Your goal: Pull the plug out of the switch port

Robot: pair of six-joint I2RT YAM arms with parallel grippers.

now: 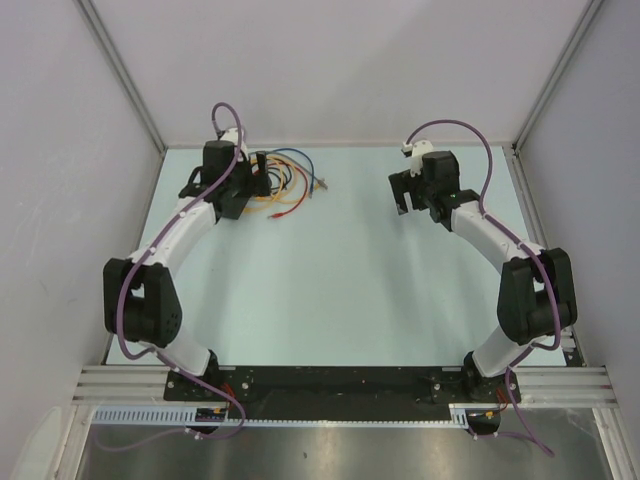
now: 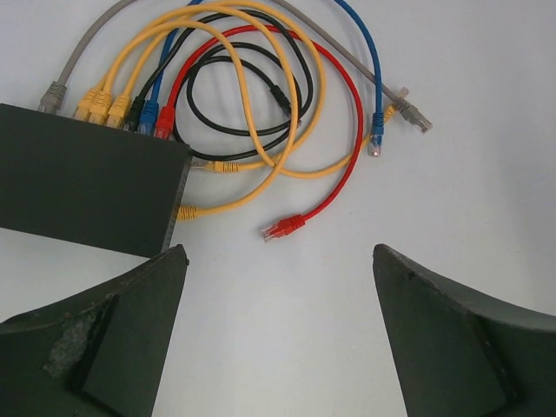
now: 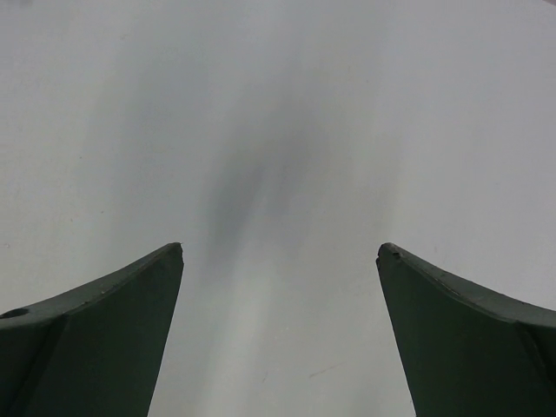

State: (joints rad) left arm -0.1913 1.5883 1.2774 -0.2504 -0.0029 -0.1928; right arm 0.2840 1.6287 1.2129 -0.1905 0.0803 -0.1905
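Pale table [image 1: 350, 290], switch [image 2: 82, 178], left hand [image 2: 278, 249] spread

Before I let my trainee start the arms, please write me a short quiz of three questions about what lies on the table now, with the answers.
1. Choose one: in the row of plugs along the edge of the flat matte-black rectangular switch, which one stands between the black plug and the red plug? A the blue plug, B the grey plug, C a yellow plug.
2. True or false: the left arm's jaws are shut on the red cable's loose end.
3. Fill in: the arm nearest the switch is the ___ one.
Key: 1 A. 2 false; they stand open and hold nothing. 3 left.
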